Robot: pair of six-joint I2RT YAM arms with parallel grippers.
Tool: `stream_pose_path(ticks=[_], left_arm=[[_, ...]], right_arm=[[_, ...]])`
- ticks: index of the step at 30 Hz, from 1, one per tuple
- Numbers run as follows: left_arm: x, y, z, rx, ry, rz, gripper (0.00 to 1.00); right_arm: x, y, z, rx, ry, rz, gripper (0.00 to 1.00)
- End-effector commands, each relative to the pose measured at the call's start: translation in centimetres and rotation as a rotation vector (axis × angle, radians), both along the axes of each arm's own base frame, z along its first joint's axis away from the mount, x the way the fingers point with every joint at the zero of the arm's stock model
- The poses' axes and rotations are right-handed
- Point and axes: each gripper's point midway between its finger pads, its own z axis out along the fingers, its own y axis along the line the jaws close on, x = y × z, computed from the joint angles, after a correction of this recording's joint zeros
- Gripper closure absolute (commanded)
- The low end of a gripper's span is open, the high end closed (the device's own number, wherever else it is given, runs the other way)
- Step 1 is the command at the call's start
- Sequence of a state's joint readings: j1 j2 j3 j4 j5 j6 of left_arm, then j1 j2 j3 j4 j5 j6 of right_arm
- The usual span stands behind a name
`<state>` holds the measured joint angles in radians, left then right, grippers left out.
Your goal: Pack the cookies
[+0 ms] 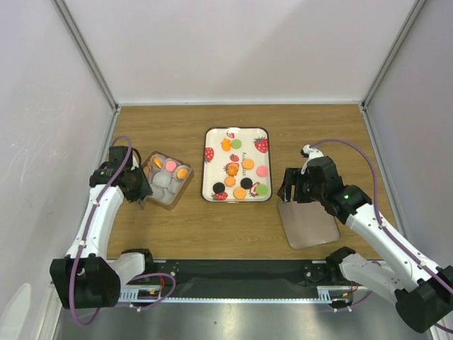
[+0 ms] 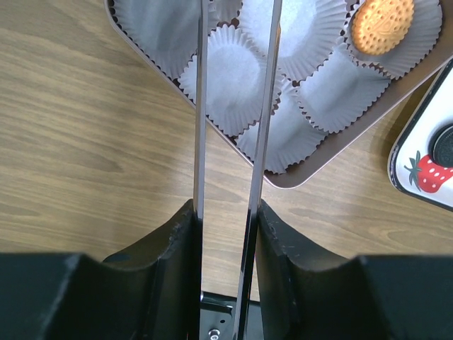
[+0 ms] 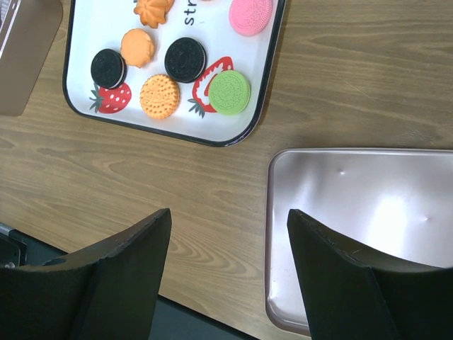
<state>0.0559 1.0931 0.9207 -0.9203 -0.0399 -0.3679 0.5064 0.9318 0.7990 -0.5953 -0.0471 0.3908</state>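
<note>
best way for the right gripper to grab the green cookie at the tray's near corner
The green cookie lies flat on the tray, so come straight down from above and pinch across its rim. Set the right gripper so one finger drops on the tray-edge side and the other towards the pink cookie, away from the black cookie to its left. The jaws are already open wide enough.
</note>
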Motion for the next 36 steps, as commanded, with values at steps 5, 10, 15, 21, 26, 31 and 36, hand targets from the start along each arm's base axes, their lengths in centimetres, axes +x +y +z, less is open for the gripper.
stream_pose_path(ticks=[5, 10, 15, 21, 26, 31, 36], left_arm=[[1.4, 0.4, 0.7, -0.006, -0.069, 0.037, 0.59], [1.4, 0.5, 0.8, -0.002, -0.079, 0.044, 0.58], [1.5, 0.5, 1.1, -0.003, -0.087, 0.050, 0.56], [1.4, 0.5, 1.3, -0.006, -0.096, 0.055, 0.54], [1.3, 0.4, 1.5, -0.010, -0.104, 0.053, 0.54], [1.4, 0.0, 3.3, -0.006, -0.150, 0.031, 0.55], [1.7, -3.6, 6.2, 0.039, -0.198, -0.100, 0.54]], right_arm=[[0.3, 0.3, 0.9, 0.026, -0.036, 0.009, 0.27], [0.3, 0.3, 0.9, 0.025, -0.037, 0.007, 0.27], [0.3, 0.3, 0.8, 0.023, -0.032, 0.007, 0.27], [0.3, 0.3, 0.9, 0.026, -0.040, 0.008, 0.27], [0.3, 0.3, 0.9, 0.025, -0.040, 0.009, 0.27], [0.3, 0.3, 0.8, 0.023, -0.038, 0.009, 0.27], [0.3, 0.4, 0.7, 0.021, -0.034, 0.010, 0.27]])
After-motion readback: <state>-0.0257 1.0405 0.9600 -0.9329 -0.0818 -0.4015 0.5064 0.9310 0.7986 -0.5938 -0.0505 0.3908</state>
